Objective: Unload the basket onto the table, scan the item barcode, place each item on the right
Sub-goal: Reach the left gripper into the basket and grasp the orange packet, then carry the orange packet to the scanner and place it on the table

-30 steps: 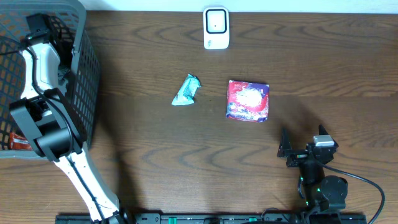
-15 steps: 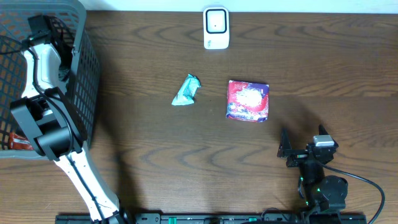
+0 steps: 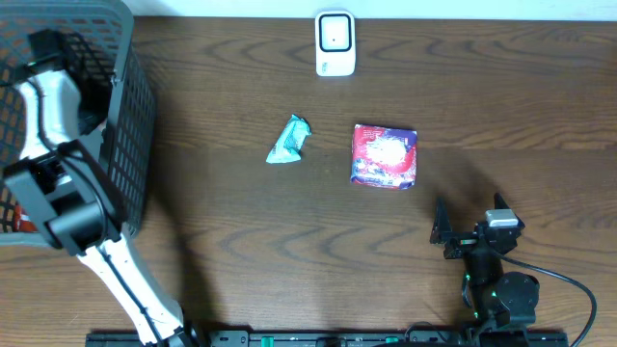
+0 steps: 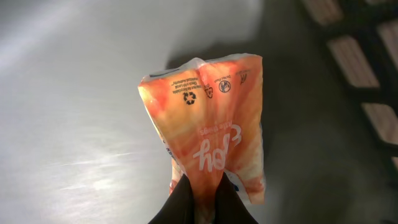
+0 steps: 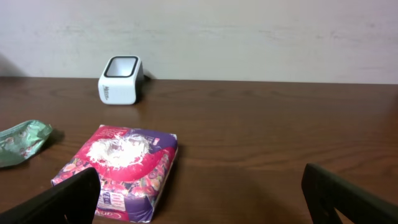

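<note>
While the left arm (image 3: 48, 106) reaches down into the gray basket (image 3: 135, 96) at the far left of the table (image 3: 241, 241), the left gripper (image 4: 202, 186) pinches an orange packet (image 4: 211, 118). Its two dark fingers (image 4: 186, 199) are pressed tight on one end of the packet. The rest of the packet sticks out in front of the wrist camera, with small print and a recycle mark on it. Behind it is the smooth gray floor of the basket, and the slots in the basket wall show on the right. From above, the arm and the basket mesh hide the packet. A small red thing (image 3: 29, 224) shows through the mesh at the near edge of the basket.

The white scanner (image 3: 335, 42) stands at the far edge of the table, well apart from the basket. Between the basket and the scanner the wood is bare. A crumpled teal wrapper (image 3: 288, 141) lies near the middle of the table. Just to its right lies a flat red and purple pack (image 3: 385, 156).

The right gripper (image 5: 199, 208) sits low at the near right side, its fingers spread wide and holding nothing. It faces the red and purple pack, and the scanner is beyond that
</note>
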Motion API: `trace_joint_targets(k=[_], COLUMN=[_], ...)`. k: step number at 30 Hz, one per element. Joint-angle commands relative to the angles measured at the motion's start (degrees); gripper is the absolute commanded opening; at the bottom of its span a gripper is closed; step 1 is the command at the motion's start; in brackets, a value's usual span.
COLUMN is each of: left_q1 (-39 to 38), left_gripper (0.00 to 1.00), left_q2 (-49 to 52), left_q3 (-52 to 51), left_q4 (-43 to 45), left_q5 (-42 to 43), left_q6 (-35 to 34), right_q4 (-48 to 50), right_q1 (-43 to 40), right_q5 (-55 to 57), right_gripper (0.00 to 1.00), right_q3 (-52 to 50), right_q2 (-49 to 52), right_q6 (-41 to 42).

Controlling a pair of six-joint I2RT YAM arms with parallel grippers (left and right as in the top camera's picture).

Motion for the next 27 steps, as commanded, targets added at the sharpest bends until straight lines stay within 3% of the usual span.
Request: trace_joint_targets(k=[1,7,14,20,27], left_q1=[2.3,3.1,1.0,-11.8,-29.6], left_gripper=[0.07,0.07,0.07,0.07,0.06], left_q2=[-10.5,-27.8,-44.5,-49.4,-42.9], left_q3=[-0.3,-0.3,-0.3,-0.4,-0.8], left_q4=[-0.1,2.9,8.1,7.4,4.0], left_q5=[-0.7,1.4,24.1,27.8,26.1], left_q6=[0.9,0.9,0.9,4.5,9.9], right_q4=[-0.2,-0.2,-0.2,-0.2,-0.2], right_q1=[-0.4,-0.4,-0.4,-0.4,-0.4], right_q5=[0.2,0.2,0.2,0.2,0.2], right_gripper=[0.99,0.99,0.99,0.99,0.99], right_q3=[-0.1,-0.1,-0.1,-0.1,-0.1], right_q2=[-0.2,-0.2,-0.2,-0.2,-0.2], right_q6=[0.8,0.8,0.8,0.8,0.8])
